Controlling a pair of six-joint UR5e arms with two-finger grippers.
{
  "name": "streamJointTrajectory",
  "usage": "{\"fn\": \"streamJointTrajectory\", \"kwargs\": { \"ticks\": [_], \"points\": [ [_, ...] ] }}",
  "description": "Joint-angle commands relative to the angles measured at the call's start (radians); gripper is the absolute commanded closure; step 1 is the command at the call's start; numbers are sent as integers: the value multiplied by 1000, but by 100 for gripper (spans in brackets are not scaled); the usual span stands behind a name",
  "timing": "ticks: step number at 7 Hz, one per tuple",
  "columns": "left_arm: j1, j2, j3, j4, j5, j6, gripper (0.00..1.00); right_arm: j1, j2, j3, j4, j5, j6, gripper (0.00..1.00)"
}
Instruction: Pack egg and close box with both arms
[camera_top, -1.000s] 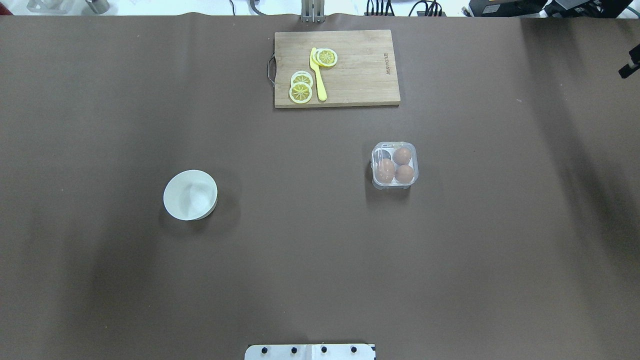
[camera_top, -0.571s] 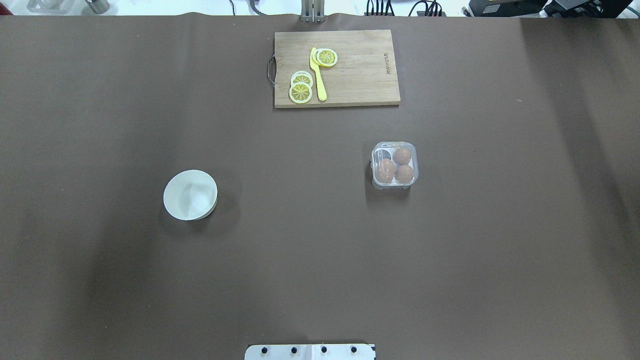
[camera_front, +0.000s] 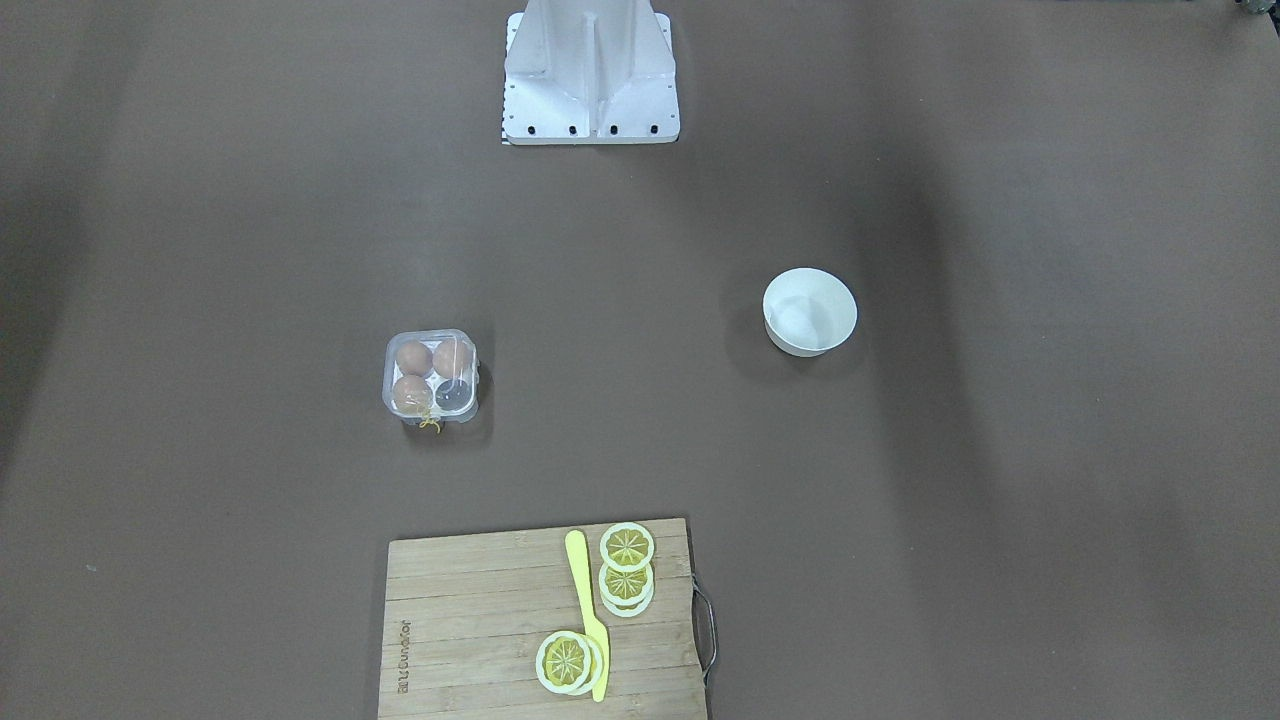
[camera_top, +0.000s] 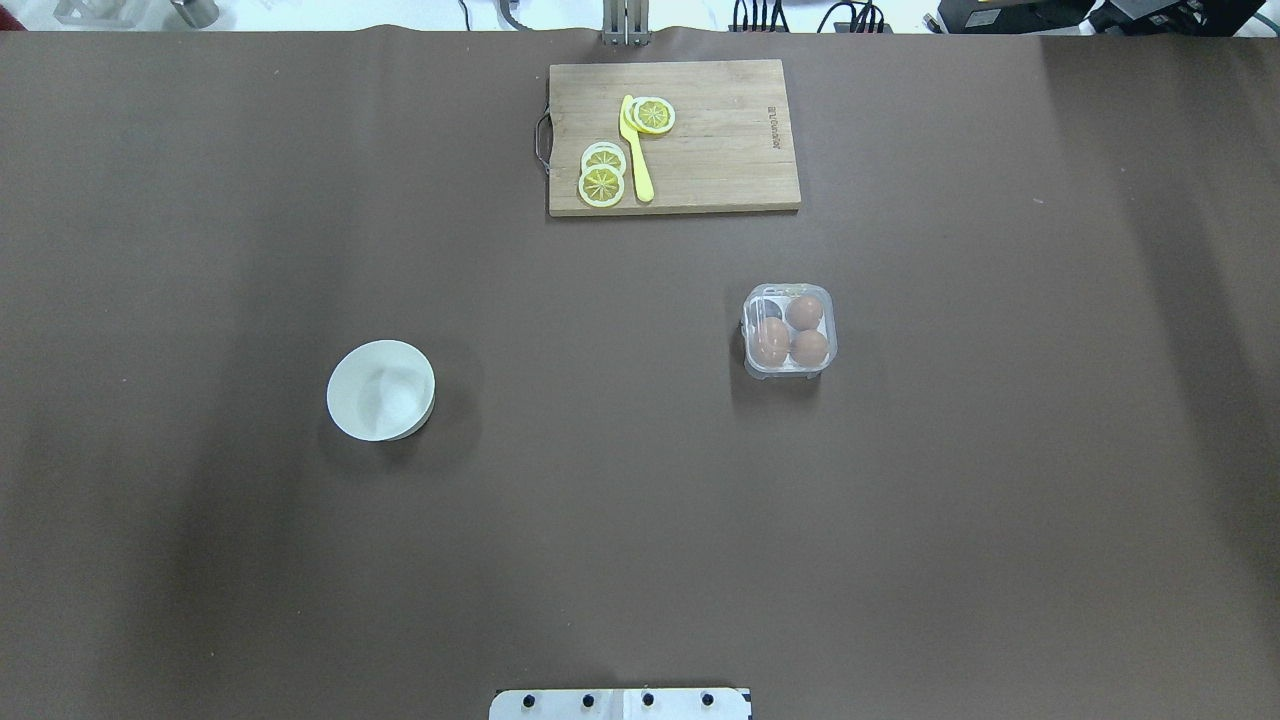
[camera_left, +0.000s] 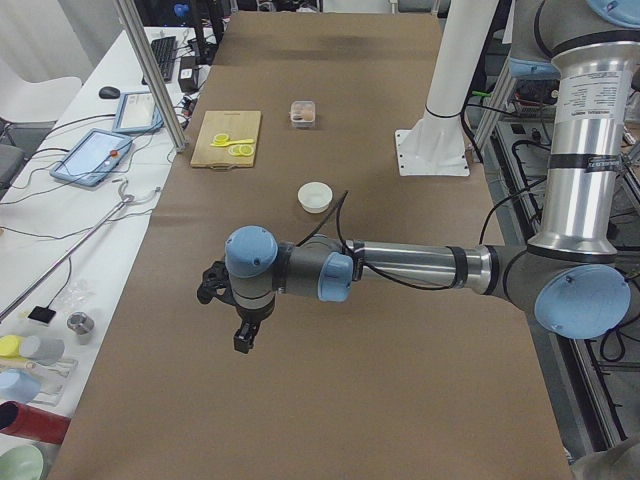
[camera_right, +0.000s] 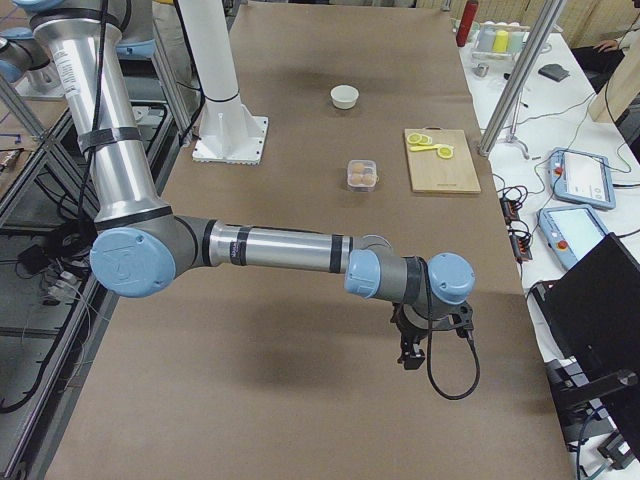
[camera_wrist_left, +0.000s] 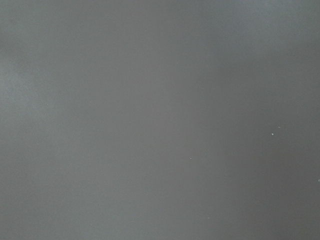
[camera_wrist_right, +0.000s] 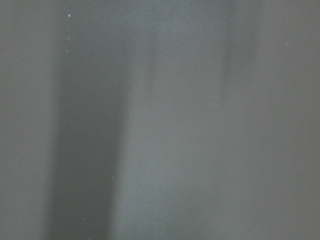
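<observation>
Only writing I can spot is the mark burned into one end of the cutting board (camera_top: 720, 150), too small for me to read. Board's got lemon slices (camera_top: 601, 185) and a yellow knife (camera_top: 636, 150) on it. The clear box (camera_top: 790, 372) sits on the robot's right half of the table (camera_top: 600, 500) with three brown eggs (camera_top: 805, 312) in its cells; the fourth cell looks dark. White bowl (camera_top: 400, 400) is well apart on the left half. Left gripper (camera_left: 242, 343) and right gripper (camera_right: 408, 355) hang over the table ends, seen only in the side cams, so I can't tell how their jaws stand.
</observation>
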Motion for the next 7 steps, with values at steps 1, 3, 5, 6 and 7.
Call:
{"fn": "streamJointTrajectory", "kwargs": {
  "ticks": [1, 3, 5, 6, 7],
  "points": [
    [-6, -133, 170, 1, -20, -4, 3, -1, 5, 0, 0, -5, 3, 0],
    [-12, -148, 189, 0, -20, -4, 3, 1, -14, 3, 2, -4, 0, 0],
    [-15, -146, 187, -5, -20, -1, 3, 2, -96, 16, 100, -22, 15, 0],
    [-15, -145, 187, -5, -20, -1, 3, 2, -142, 56, 139, -25, 47, 0],
    [-16, -142, 186, -8, -20, -1, 3, 2, -182, 128, 143, -36, 141, 0]
  ]
}}
